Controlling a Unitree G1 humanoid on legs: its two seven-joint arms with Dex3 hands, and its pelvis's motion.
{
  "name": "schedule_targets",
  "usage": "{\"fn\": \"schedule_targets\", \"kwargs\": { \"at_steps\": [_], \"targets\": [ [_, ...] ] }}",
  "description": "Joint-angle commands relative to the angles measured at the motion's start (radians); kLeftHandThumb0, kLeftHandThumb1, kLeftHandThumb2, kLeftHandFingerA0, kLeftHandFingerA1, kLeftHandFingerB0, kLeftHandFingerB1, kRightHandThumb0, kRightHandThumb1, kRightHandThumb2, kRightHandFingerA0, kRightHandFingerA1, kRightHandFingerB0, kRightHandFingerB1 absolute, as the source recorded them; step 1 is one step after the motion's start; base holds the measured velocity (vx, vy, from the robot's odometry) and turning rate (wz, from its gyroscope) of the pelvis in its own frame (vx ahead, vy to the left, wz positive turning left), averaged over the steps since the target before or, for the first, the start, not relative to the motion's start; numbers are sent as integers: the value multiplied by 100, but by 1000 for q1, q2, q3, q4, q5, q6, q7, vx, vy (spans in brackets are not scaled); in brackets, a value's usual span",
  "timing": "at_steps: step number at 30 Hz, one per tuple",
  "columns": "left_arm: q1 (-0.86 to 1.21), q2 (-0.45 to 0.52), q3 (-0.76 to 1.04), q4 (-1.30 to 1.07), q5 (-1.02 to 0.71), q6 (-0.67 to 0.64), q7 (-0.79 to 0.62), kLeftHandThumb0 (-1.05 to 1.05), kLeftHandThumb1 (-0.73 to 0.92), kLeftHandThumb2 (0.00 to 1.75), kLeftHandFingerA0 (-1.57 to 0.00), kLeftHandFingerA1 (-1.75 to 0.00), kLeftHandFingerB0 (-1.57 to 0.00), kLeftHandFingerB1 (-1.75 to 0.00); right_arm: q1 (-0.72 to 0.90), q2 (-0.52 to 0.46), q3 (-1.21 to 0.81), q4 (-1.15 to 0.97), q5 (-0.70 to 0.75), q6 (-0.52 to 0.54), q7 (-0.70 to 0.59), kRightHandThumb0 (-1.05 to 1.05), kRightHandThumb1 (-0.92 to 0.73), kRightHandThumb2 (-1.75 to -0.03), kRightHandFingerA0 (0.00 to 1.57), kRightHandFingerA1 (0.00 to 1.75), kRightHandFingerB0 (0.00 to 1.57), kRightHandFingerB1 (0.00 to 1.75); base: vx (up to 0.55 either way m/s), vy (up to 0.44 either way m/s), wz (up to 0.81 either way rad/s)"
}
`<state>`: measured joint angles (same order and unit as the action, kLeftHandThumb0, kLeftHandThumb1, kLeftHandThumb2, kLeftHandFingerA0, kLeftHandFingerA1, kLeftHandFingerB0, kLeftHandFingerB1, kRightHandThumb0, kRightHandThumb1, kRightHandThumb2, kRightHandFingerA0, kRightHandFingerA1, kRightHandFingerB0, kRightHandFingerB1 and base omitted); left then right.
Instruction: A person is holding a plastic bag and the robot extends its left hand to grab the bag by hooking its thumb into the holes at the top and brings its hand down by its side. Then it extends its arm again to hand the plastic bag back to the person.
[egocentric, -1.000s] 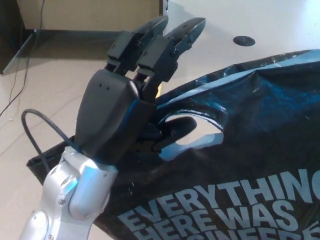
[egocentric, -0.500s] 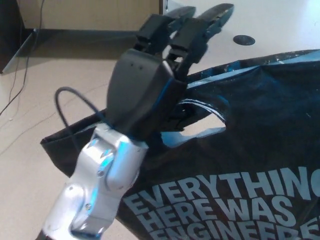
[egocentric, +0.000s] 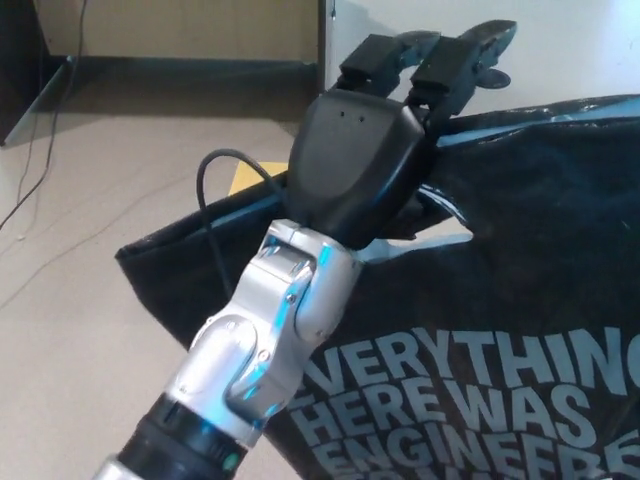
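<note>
Since the earlier frame, the left hand has travelled toward the right of the frame, and more of the silver forearm now shows, running from the lower left to the centre. Its black cable loops at centre left. The plastic bag has shifted with the hand and fills the lower right and right of the frame, its left corner hanging at centre left over the beige floor. A yellow patch on the floor shows just above the bag's top edge. The two fingers are partly curled at the upper centre, apart from the bag and clasping nothing, while the thumb, mostly hidden under the palm, sits in the handle hole and carries the bag. White capitals on the bag read "EVERYTHING HERE WAS", with a third line, "ENGINEERE…", above the bottom edge.
</note>
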<state>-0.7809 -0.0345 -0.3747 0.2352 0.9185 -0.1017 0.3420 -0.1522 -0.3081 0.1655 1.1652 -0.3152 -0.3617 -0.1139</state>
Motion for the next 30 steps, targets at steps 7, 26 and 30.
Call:
{"fn": "schedule_targets", "kwargs": {
  "at_steps": [7,26,30],
  "targets": [
    [-68,59,68,126,-88,-145,198,-9,77,71,-91,-173,-82,-121,-6,-22,0,-3,4,-27,14,-40,-65,-60,66,45,49,38,0,0,0],
    [-44,261,353,36,-227,-211,247,-8,77,73,-76,-174,-68,-147,-1,-14,0,8,4,-21,20,-39,-68,-61,68,46,50,38,0,0,0],
    [19,322,390,14,-251,-253,249,-1,69,81,-90,-168,-76,-131,2,-16,1,7,4,-26,25,-40,-68,-61,65,45,49,38,0,0,0]
  ]
}}
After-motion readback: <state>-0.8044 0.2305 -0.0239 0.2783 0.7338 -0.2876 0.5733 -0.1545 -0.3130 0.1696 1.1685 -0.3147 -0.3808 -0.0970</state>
